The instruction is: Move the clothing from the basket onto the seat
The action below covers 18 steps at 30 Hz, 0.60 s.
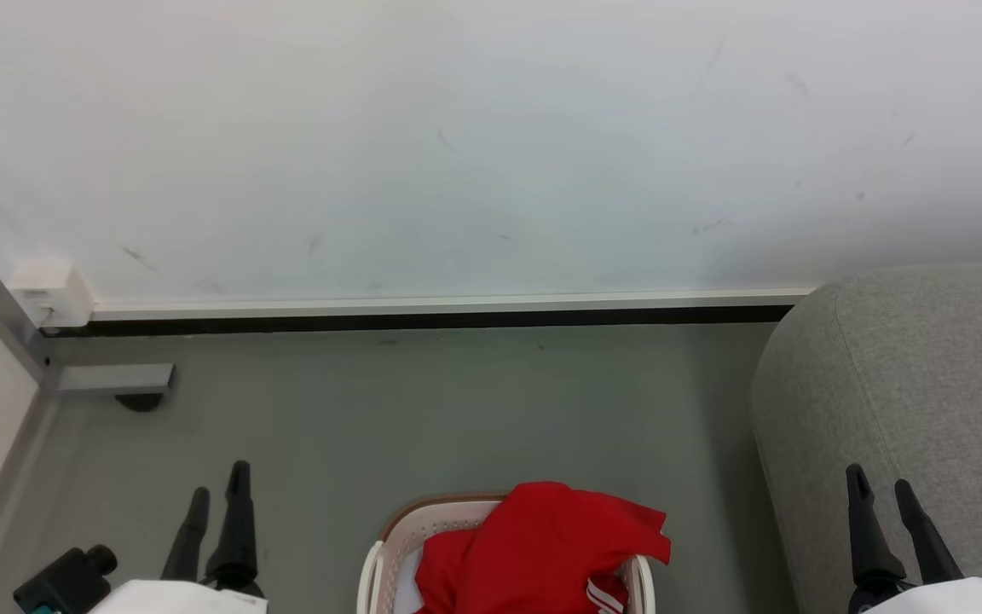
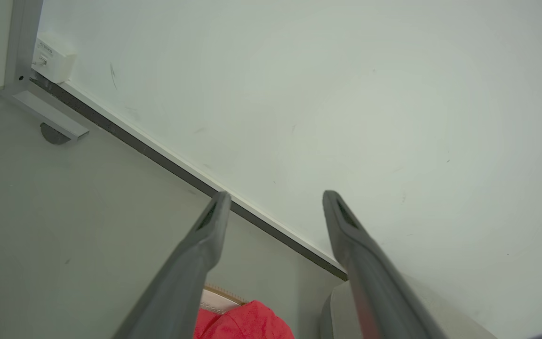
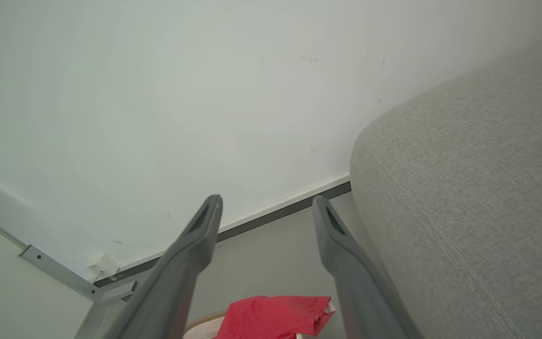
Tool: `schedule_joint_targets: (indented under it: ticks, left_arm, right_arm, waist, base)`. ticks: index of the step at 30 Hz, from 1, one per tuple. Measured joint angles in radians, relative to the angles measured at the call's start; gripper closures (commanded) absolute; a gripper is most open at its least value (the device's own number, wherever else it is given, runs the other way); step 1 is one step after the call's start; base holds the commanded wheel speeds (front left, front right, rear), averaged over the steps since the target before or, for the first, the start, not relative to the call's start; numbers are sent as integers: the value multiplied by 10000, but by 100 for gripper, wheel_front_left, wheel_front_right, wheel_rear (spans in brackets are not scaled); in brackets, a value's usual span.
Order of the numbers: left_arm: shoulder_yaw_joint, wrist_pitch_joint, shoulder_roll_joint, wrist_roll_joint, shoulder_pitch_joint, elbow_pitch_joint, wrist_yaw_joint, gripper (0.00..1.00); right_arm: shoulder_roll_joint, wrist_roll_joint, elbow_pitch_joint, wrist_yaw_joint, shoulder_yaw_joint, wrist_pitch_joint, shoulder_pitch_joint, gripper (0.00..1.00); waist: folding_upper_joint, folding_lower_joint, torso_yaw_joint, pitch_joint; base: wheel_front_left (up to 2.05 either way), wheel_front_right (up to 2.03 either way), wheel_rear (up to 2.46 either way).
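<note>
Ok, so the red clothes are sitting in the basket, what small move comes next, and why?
Probably lower the right pincer onto the clothing heaped in the basket. It stands open and empty, like the left pincer, and is on the side of the seat, so the carry across would likely be short.

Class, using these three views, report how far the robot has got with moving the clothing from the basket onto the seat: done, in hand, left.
Done: nothing; the red clothing lies heaped in the basket, and the visible part of the seat carries none. In hand: nothing; the left gripper and right gripper are open and empty. Left: every garment must move onto the seat.
</note>
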Motion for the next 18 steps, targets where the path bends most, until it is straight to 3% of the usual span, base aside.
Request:
schedule_joint_targets:
  ticks: [18]
  left_arm:
    - [-261, -525, 192, 2337, 105, -226, -58, 0]
  right_arm:
    - [4, -2125, 77, 0, -63, -523, 9, 0]
  waist:
    - [0, 0, 31, 18]
  base:
    - [0, 0, 0]
